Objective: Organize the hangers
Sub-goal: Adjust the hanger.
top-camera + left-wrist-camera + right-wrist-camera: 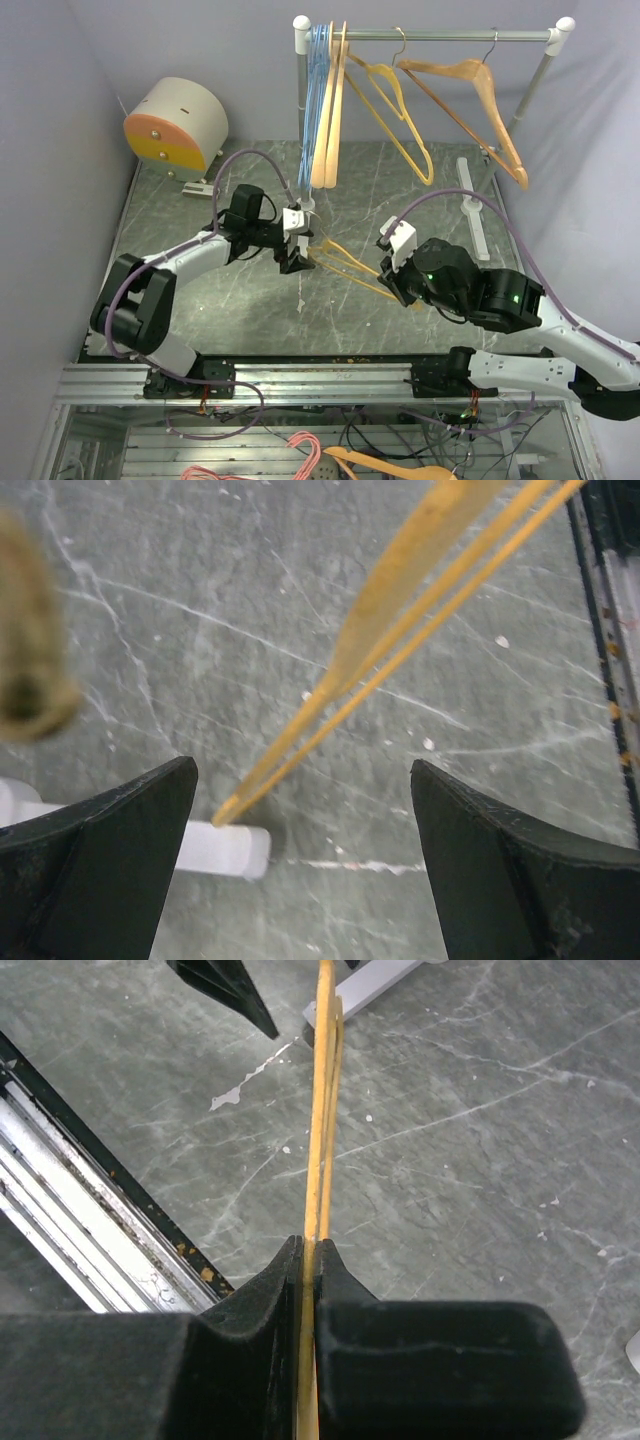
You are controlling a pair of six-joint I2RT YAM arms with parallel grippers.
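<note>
- Thin orange-yellow hanger (pixel 345 262) is out in front of the clothes rack (pixel 450 36), below its left post and off the rail; I can't tell whether it touches the table.
- Right gripper (pixel 392 285) is pressed together on one end of this hanger. In the right wrist view the thin bars (pixel 322 1110) run straight out from between the closed black fingers (pixel 309 1250).
- The hanger's other end points towards the rack's left post foot (pixel 225 848) and sits between the fingers of the left gripper (pixel 297 262).
- Left gripper (pixel 302 770) is spread wide and holds nothing. The hanger tip (pixel 400 630) is in the gap, apart from both fingers.
- Bunch of light-blue wire hangers (pixel 318 90) hangs on the rail, hard against the rack's left post.
- Two tan wooden hangers (pixel 335 110) hang just beside the blue bunch.
- Orange thin triangular hanger (pixel 400 115) hangs near the rail's middle, tilted.
- Brown wooden hanger (pixel 480 100) hangs towards the rack's right post, tilted.
- Grey marble-pattern table (pixel 200 300) carries the rack and both arms.
- Round cream drum with an orange and yellow face (pixel 178 128) sits well left of the rack, at the table's far corner.
- Purple cables (pixel 240 160) loop over both arms.
- Pink hangers (pixel 300 455) and one orange hanger (pixel 390 465) lie below the table's near edge, far from the rack.
</note>
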